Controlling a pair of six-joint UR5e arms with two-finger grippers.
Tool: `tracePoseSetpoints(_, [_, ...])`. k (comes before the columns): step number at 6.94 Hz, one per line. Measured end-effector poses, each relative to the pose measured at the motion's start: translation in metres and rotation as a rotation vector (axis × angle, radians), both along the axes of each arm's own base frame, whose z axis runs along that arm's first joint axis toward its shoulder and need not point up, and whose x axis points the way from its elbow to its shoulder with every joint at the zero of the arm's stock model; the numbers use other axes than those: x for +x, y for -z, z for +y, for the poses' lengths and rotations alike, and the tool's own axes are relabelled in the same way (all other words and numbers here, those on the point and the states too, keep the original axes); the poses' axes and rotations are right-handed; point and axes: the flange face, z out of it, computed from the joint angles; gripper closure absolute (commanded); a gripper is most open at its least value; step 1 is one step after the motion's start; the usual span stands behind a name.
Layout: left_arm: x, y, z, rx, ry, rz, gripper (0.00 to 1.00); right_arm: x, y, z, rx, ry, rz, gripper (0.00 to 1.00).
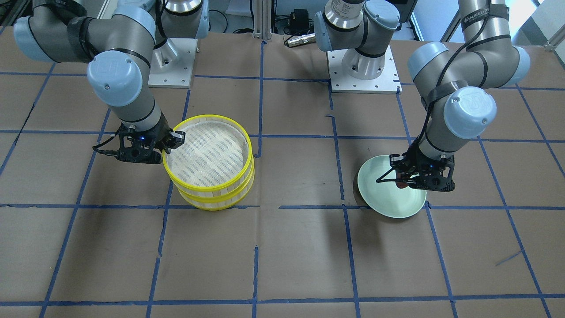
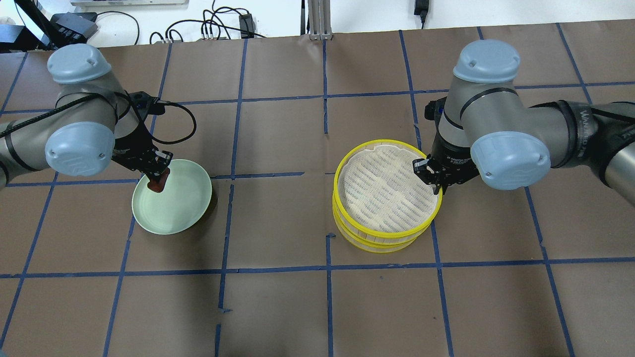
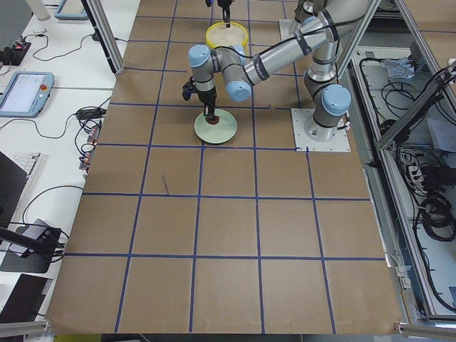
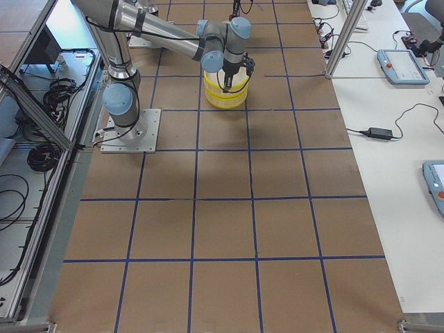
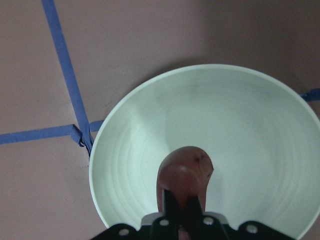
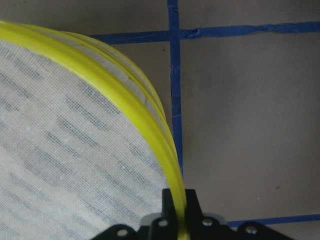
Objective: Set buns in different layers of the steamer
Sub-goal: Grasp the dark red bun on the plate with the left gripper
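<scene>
Left pincer [image 2: 158,177] grips brown bun [image 5: 185,167] over green plate [image 5: 240,115] — right pincer [image 6: 178,200] pinches rim of top steamer layer [image 6: 150,127]

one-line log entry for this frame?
left gripper shut on brown bun at green plate | right gripper shut on top steamer layer rim | white bun not visible

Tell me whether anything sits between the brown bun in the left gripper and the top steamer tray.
Nothing visible does. The brown bun is held in the left gripper over the green plate; the top tray is empty, and the right gripper pinches its rim on the far side from the bun.
</scene>
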Motion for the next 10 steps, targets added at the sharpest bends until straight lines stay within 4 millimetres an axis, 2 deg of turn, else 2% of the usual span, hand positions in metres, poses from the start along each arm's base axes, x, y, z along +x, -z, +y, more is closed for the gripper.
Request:
tracePoseSetpoints(2, [-0.009,-0.013,0.0,-0.004,-0.003,-0.001,0.94,0.0,0.004,-0.002,0.001,0.0,0.001,0.86])
tracePoseSetpoints(5, [-0.01,-0.013,0.0,-0.002,-0.005,0.003,0.94,0.0,0.007,-0.005,-0.027,0.002,-0.001,0.84])
tracePoseSetpoints(8, [-0.009,-0.009,-0.001,0.003,-0.006,0.003,0.93,0.001,0.016,0.002,-0.009,0.009,-0.005,0.84])
tracePoseSetpoints(9, [-0.009,-0.007,-0.002,0.005,-0.007,0.003,0.93,0.002,0.017,0.003,-0.009,0.01,-0.004,0.44])
tracePoseSetpoints(10, [-0.009,-0.006,-0.002,0.007,-0.009,0.002,0.93,0.002,0.017,0.003,-0.011,0.011,-0.006,0.0])
